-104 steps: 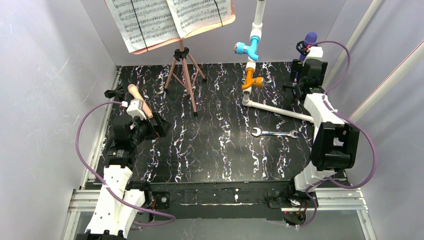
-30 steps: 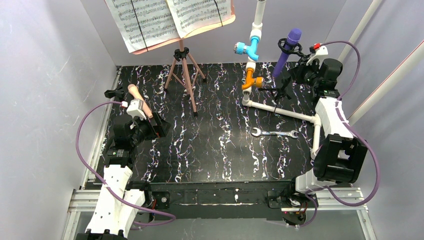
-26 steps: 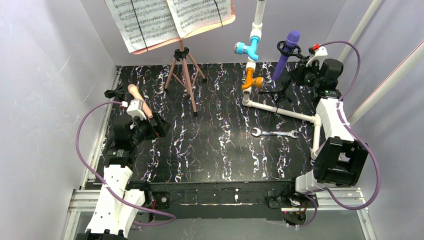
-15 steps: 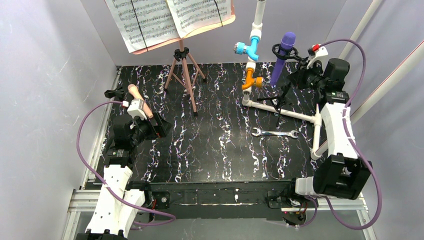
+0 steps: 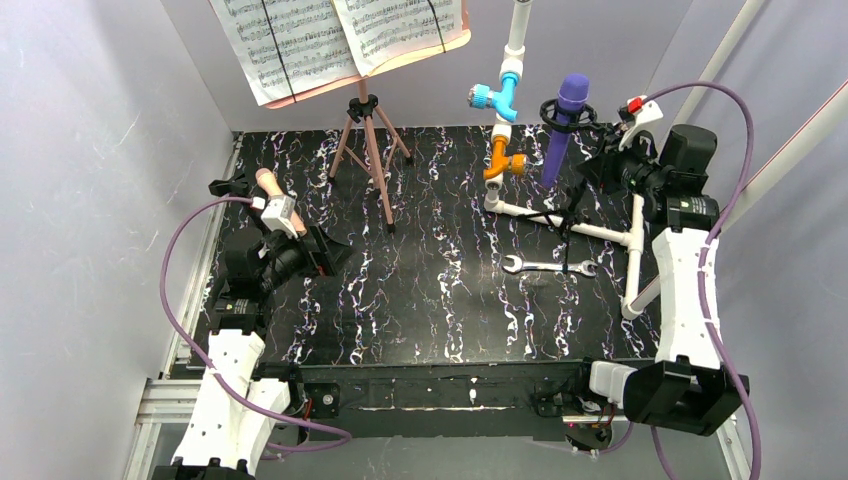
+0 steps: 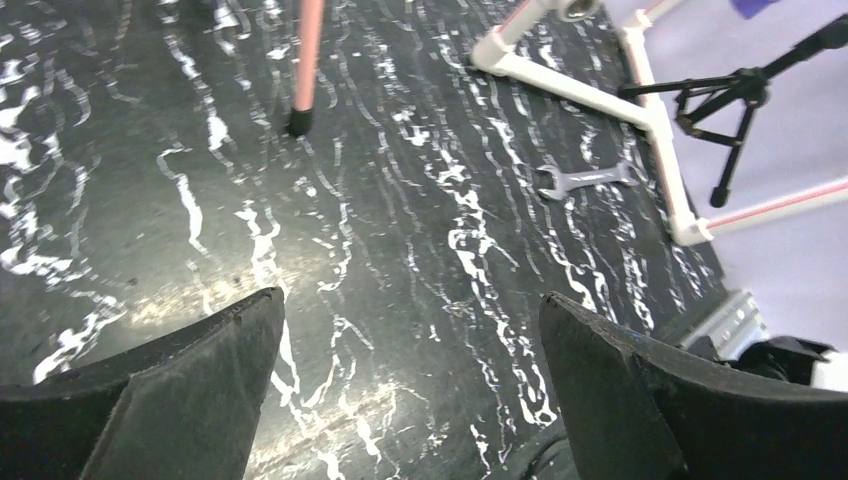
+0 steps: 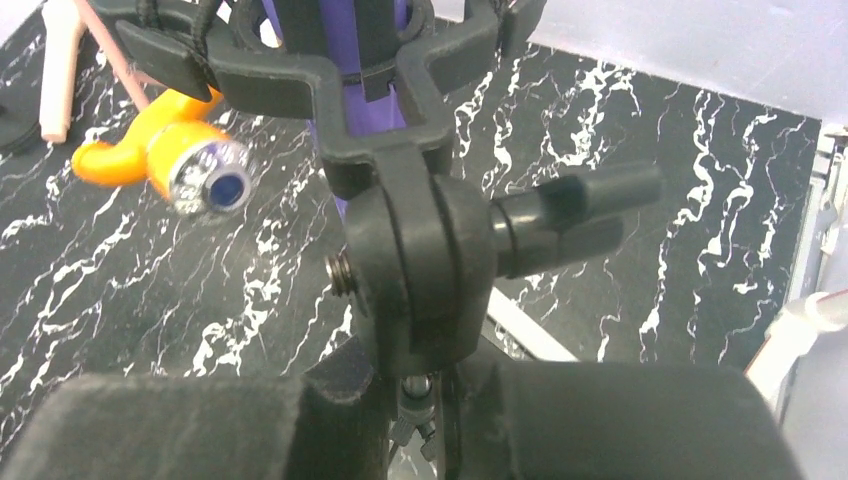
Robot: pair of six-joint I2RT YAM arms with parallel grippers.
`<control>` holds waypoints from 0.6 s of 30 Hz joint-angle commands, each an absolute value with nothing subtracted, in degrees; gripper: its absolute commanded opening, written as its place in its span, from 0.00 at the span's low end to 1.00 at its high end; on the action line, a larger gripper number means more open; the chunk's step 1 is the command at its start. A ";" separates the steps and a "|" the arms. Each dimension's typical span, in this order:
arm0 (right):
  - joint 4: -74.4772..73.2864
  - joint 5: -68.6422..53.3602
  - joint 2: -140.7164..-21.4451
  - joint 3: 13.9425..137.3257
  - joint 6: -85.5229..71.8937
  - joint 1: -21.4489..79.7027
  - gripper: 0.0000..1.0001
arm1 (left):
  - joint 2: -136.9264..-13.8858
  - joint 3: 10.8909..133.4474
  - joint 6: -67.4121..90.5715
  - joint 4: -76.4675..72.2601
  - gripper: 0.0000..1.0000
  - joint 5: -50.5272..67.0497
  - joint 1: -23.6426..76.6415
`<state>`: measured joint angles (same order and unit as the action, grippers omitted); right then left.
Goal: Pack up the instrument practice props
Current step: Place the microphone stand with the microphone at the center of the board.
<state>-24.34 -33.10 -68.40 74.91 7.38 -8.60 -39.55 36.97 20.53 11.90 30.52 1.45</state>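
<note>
My right gripper [image 5: 592, 176] is shut on the stem of a black mic holder [image 5: 566, 212], held above the table at the right. Its tripod legs hang over the white pipe. The purple microphone [image 5: 565, 112] stands upright in the holder's ring. In the right wrist view the holder's joint [image 7: 420, 250] fills the middle, with the purple microphone [image 7: 340, 60] above it. My left gripper [image 5: 322, 255] is open and holds nothing over the left of the table. Behind it the peach microphone [image 5: 266, 181] sits in another black holder [image 5: 229, 186]. The salmon-pink music rest [image 5: 368, 140] stands at the back, carrying music sheets [image 5: 340, 35].
A white pipe [image 5: 570, 226] with blue [image 5: 497, 95] and orange valves [image 5: 498, 160] runs along the right. A silver wrench [image 5: 548, 266] lies below it. In the left wrist view the wrench [image 6: 585, 178] and a pink tripod leg [image 6: 305, 60] show beyond the open fingers [image 6: 170, 400].
My right arm has carried the mic holder and purple microphone nearer and slightly left, and the microphone now stands upright. The left gripper has shifted slightly right.
</note>
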 commanded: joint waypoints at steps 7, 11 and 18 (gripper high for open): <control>-37.17 -35.82 -59.70 76.42 17.74 -8.81 0.01 | -40.25 34.27 25.32 -0.55 0.98 48.26 1.14; -42.73 -40.66 -58.88 77.12 23.76 -8.84 0.01 | -40.51 34.10 26.43 -2.61 0.98 50.73 1.18; -50.07 -47.63 -57.12 76.30 32.39 -8.80 0.01 | -40.61 34.16 26.46 -3.36 0.98 53.02 2.14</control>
<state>-47.64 -39.24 -59.88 74.89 25.36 -8.62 -40.64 34.33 26.06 -1.45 49.06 1.54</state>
